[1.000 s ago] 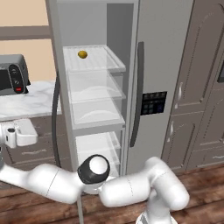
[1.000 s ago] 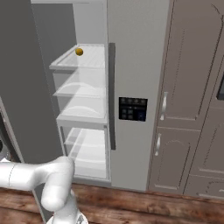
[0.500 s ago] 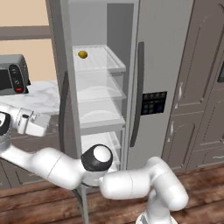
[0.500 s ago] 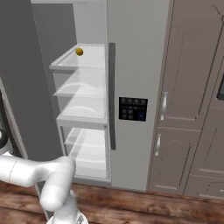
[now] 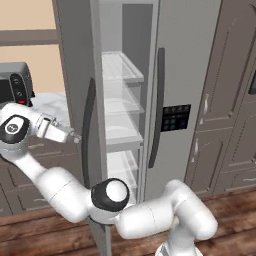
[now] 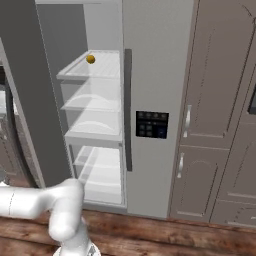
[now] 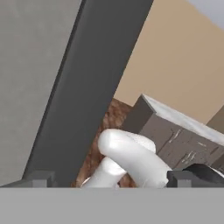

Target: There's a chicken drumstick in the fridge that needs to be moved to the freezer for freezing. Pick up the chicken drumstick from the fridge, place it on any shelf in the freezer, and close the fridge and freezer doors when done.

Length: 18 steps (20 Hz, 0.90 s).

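Pincer (image 5: 75, 138) wide open and empty beside the open door (image 5: 75, 100), door handle (image 5: 89, 130) just right of it

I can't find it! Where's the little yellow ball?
In the right base view the yellow ball sits on the top shelf of the open compartment, near the back, left of the closed door's handle.

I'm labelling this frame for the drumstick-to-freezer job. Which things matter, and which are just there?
Job: gripper, open narrow door, closed wide door, pale shelves.
Just there: yellow ball on the top shelf, countertop oven, brown cabinets.
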Motion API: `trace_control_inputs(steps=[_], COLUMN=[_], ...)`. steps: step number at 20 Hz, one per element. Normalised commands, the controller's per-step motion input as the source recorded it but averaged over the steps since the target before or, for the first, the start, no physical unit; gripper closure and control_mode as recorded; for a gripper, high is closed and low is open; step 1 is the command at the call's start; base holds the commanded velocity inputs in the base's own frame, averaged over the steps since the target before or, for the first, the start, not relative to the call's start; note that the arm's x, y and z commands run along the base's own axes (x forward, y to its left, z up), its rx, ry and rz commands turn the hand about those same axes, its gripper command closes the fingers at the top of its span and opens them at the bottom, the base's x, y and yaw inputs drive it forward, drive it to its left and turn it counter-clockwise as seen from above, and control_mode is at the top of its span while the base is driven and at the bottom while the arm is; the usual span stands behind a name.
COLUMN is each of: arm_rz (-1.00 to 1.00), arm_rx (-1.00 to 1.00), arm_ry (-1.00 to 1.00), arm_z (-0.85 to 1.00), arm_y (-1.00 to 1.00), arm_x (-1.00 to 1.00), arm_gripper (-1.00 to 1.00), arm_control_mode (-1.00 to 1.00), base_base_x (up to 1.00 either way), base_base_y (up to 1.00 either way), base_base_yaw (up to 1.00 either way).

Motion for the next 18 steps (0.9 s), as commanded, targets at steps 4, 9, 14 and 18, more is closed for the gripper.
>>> trace_control_inputs(steps=[4,9,14,18], arm_rz=[0.35,0.41,0.38,0.32], arm_rx=[0.08,0.18,0.11,0.03], arm_ry=[-0.09,-0.07,0.01,0.08], arm_z=[0.0,-0.01,0.02,0.16], arm_y=[-0.68,-0.89,-0.62,-0.08], arm_x=[0.0,0.2,0.45,0.42], arm_gripper=[-1.0,-1.0,-1.0,-1.0], arm_control_mode=[-1.0,-1.0,-1.0,-1.0], base_base_x=[0.0,0.0,0.0,0.0], base_base_y=[0.0,0.0,0.0,0.0], base_base_yaw=[0.0,0.0,0.0,0.0])
